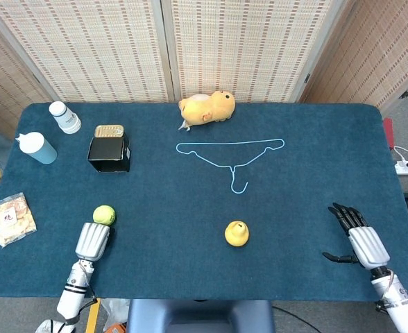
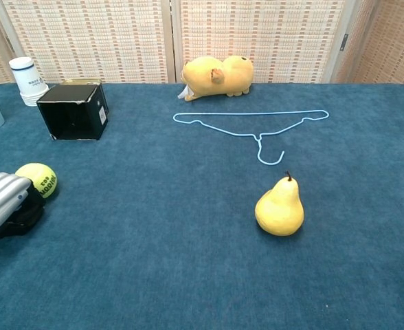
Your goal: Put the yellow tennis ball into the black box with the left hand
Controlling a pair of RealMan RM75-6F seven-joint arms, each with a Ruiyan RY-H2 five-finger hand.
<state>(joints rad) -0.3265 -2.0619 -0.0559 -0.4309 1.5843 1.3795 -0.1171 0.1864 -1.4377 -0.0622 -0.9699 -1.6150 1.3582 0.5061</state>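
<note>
Near the table's front-left edge, the left hand sits right behind the yellow tennis ball.
Its fingers do not grip the ball; keep pushing it along the table toward the black box, well beyond.

A yellow pear sits near a blue wire hanger and plush toy.

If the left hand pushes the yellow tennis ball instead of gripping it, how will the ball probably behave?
The tennis ball is round and lies free on the flat blue table, so it would probably roll away from the left hand right behind it. Its felt looks fuzzy, so it is likely not slippery once gripped. It seems light for its size.
</note>
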